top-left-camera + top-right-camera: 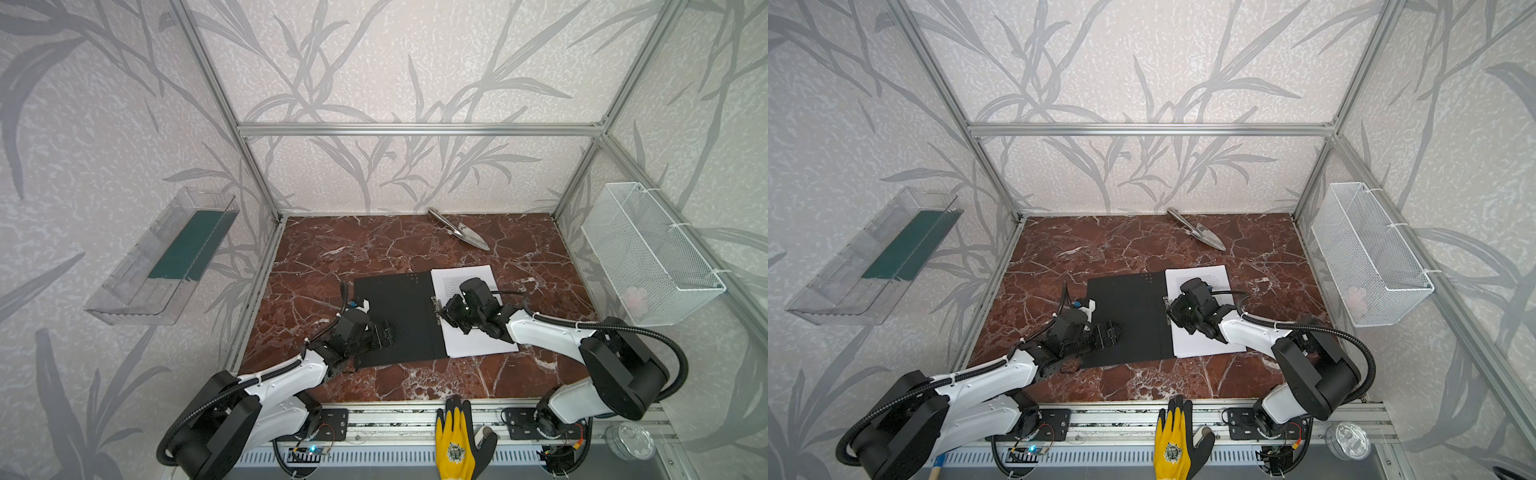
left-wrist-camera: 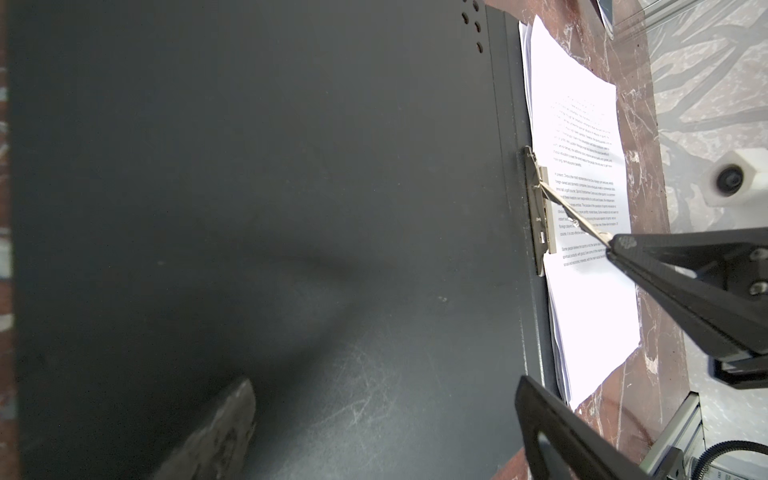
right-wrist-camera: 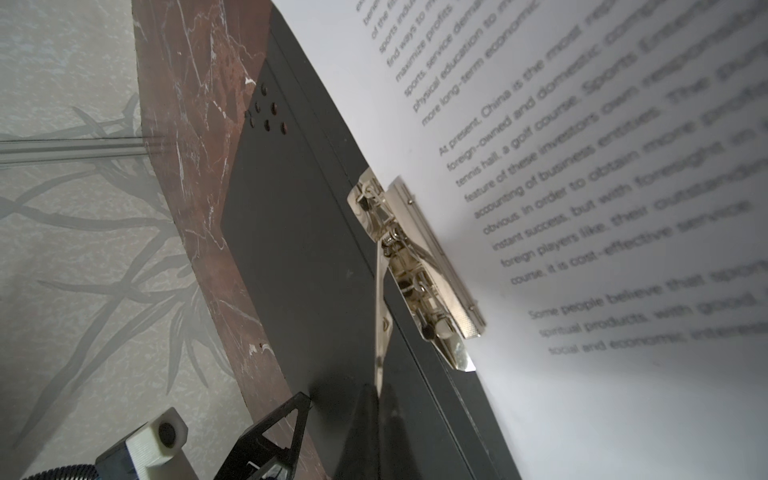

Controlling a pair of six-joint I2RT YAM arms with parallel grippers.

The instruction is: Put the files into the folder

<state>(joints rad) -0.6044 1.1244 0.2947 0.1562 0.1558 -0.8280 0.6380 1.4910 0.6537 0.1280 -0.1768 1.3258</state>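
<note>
The black folder (image 1: 399, 316) (image 1: 1129, 316) lies opened flat on the marble table. The white printed files (image 1: 469, 340) (image 1: 1204, 345) (image 3: 582, 208) lie on its right half, their inner edge under the metal clip (image 2: 540, 208) (image 3: 415, 257). My right gripper (image 1: 446, 313) (image 3: 376, 399) hovers over the files and is shut on the clip's thin lever (image 2: 573, 216), which stands raised at a slant. Over the folder's left cover (image 2: 291, 208), low and near its front-left corner, my left gripper (image 1: 384, 332) (image 2: 382, 428) is open and holds nothing.
A metal trowel (image 1: 461, 230) lies at the back of the table. A clear tray (image 1: 166, 257) holding a green panel hangs on the left wall; a white mesh basket (image 1: 648, 253) hangs on the right. A yellow-black glove (image 1: 457, 440) rests on the front rail.
</note>
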